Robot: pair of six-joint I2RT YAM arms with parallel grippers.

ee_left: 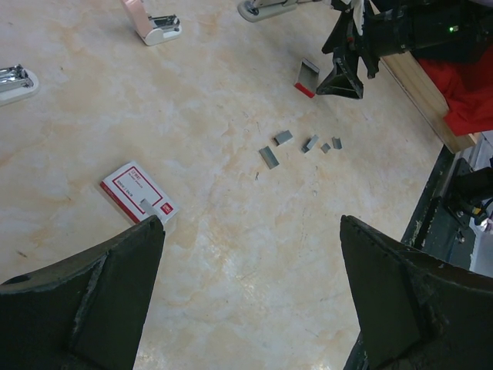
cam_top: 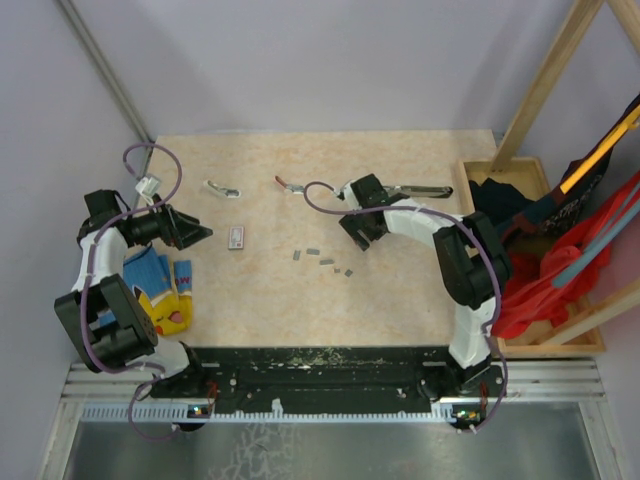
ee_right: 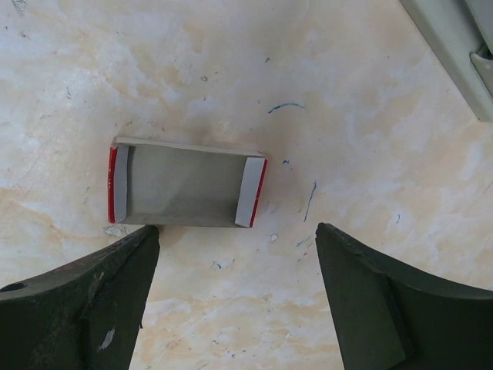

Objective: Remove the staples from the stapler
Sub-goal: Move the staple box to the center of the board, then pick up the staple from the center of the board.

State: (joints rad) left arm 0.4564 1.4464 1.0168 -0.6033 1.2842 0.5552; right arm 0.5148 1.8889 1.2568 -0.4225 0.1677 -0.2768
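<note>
The stapler lies at the back right of the table, black arm on top; its grey base shows in the corner of the right wrist view. Several staples lie scattered mid-table, and the left wrist view shows the staples too. My right gripper hovers left of the stapler, open and empty, just above a small grey tray with red ends. My left gripper stands wide open over bare table at the left, holding nothing.
A white-and-red box lies near my left gripper. A silvery stapler and a red-tailed stapler lie at the back. A yellow-and-blue cloth sits far left. A wooden crate with fabric borders the right edge.
</note>
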